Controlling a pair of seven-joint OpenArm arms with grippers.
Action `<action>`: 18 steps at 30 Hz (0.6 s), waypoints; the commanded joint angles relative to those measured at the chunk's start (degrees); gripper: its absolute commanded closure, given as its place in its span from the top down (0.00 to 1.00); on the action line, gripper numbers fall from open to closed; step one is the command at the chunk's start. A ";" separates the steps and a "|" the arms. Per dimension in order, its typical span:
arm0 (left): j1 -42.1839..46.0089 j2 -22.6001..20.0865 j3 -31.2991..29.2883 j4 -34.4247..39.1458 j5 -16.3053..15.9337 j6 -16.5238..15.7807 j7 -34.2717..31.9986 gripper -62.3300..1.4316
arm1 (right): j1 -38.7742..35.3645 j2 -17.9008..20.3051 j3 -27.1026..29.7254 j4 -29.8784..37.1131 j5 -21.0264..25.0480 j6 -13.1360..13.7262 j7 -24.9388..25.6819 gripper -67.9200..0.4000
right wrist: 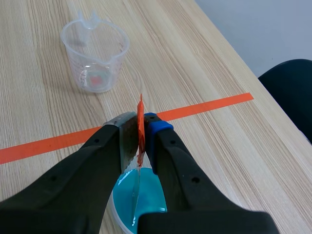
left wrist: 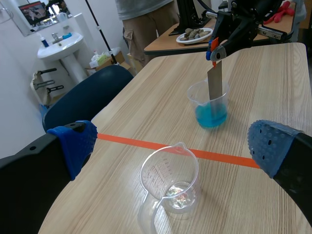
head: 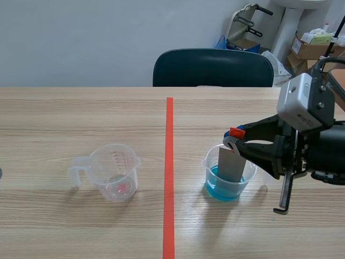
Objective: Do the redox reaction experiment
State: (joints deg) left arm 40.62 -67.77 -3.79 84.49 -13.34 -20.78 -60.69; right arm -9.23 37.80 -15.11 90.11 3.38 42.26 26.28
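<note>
A clear beaker of blue liquid (head: 229, 183) (left wrist: 210, 105) (right wrist: 139, 195) stands right of the tape line. A thin grey metal plate (head: 230, 164) (left wrist: 214, 83) with an orange-red top stands upright in it, its lower end in the liquid. My right gripper (head: 233, 139) (left wrist: 214, 48) (right wrist: 140, 129) is shut on the plate's top edge, directly above the beaker. An empty clear measuring cup (head: 114, 172) (left wrist: 169, 180) (right wrist: 95, 53) with a handle sits left of the line. My left gripper (left wrist: 175, 144) hangs open off to the left of that cup, holding nothing.
An orange-red tape line (head: 169, 172) splits the wooden table. A dark chair (head: 213, 67) stands at the far edge, with cardboard boxes (head: 312, 48) behind it. In the left wrist view a person (left wrist: 146, 19) stands beyond the table near a sink (left wrist: 61, 46).
</note>
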 commanded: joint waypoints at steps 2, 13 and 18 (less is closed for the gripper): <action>-0.35 0.44 -0.13 0.72 -0.59 0.09 -0.81 1.00 | 0.66 1.09 1.25 1.03 -0.07 0.46 -0.42 0.02; -0.35 0.44 -0.13 0.72 -0.57 0.09 -0.79 1.00 | 0.46 3.23 2.75 5.07 2.64 0.46 -1.03 0.02; -0.35 0.44 -0.13 0.70 -0.57 0.09 -0.79 1.00 | 0.48 5.03 2.84 7.65 6.75 0.46 -3.21 0.02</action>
State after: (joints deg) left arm 40.62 -67.77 -3.79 84.49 -13.34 -20.78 -60.66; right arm -9.28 41.82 -13.06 96.53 8.88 42.33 22.72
